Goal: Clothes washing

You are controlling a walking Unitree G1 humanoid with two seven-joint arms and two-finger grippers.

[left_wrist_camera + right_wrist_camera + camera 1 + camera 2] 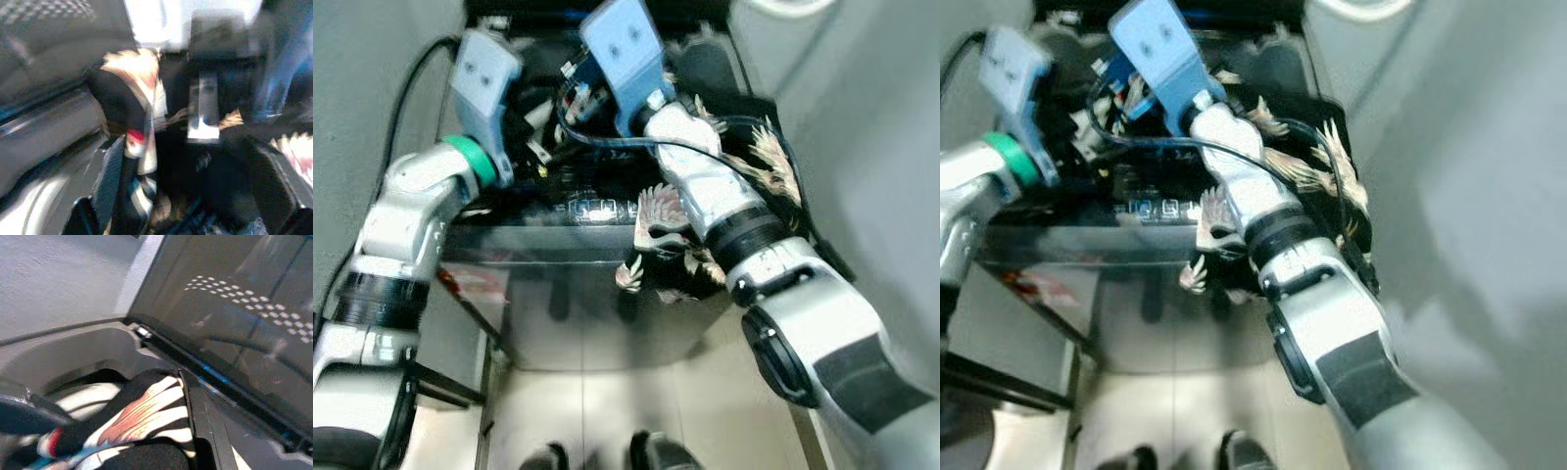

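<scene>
Now loading a top-opening washing machine (568, 294) with a patterned garment (656, 235).

Nearest, the black garment with pale feather prints hangs over the machine's front edge and right side, likely part way into the tub. Further in, the left tool (195, 210) hovers with fingers spread wide above cloth in the opening. The right tool (578, 98) reaches toward the raised lid (234, 323); its grip cannot be told.

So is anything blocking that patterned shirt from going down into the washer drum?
Nothing visible blocks it. The washer lid is up and both claws reach into the opening. The shirt itself is draped over the washer's right front edge, with part hanging down outside, so that part must be lifted over the rim first.
</scene>
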